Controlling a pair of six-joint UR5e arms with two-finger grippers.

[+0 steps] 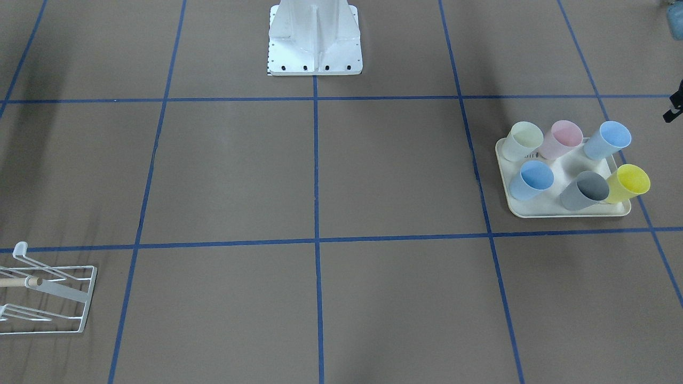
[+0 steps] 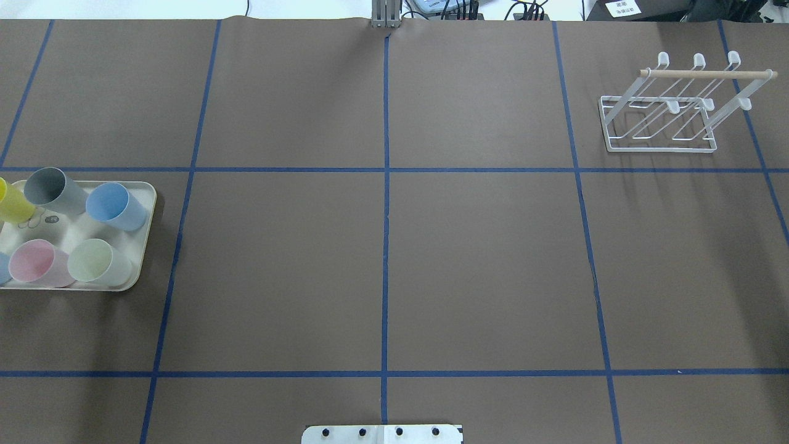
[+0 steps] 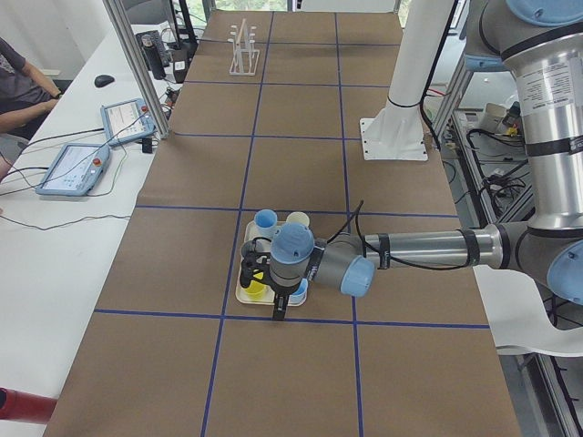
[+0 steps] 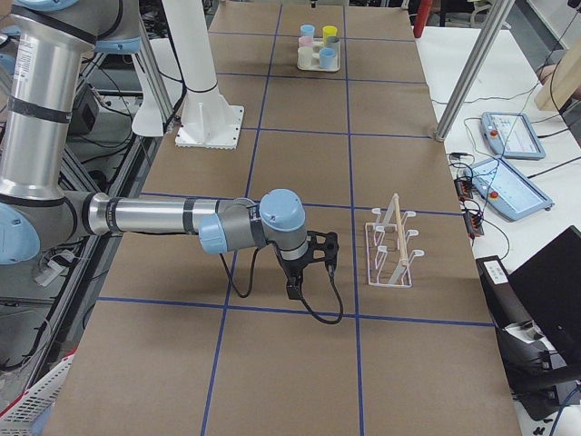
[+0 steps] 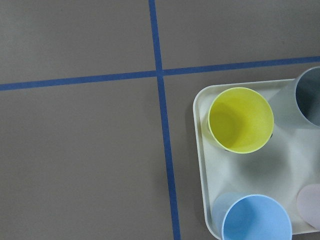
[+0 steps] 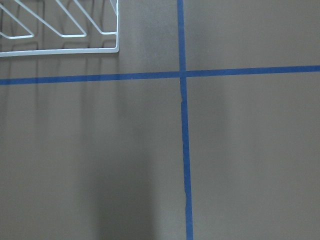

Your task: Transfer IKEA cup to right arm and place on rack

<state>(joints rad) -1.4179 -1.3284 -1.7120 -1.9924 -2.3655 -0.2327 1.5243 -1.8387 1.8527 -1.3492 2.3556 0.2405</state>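
Left tool (image 3: 277,308) over tray (image 3: 242,293), right tool (image 4: 296,287) pointed down near rack (image 4: 392,245), both open

- Cups, six in total: two light-blue cups (image 1: 532,180), one yellow cup (image 1: 629,182), one grey cup (image 1: 586,190), one pink cup (image 1: 563,137), one pale green cup (image 1: 525,140).
- Tray (image 1: 565,214): one, holding all six cups.
- Rack (image 4: 392,238): one, with six upturned prongs (image 2: 698,59) and one wooden rod (image 2: 706,73).
- Robot arms, two: left arm (image 3: 428,248), right arm (image 4: 145,216).
- Mounting pedestal (image 1: 315,37): one.
- Touchscreen pendants (image 3: 73,168): two, on the side bench.
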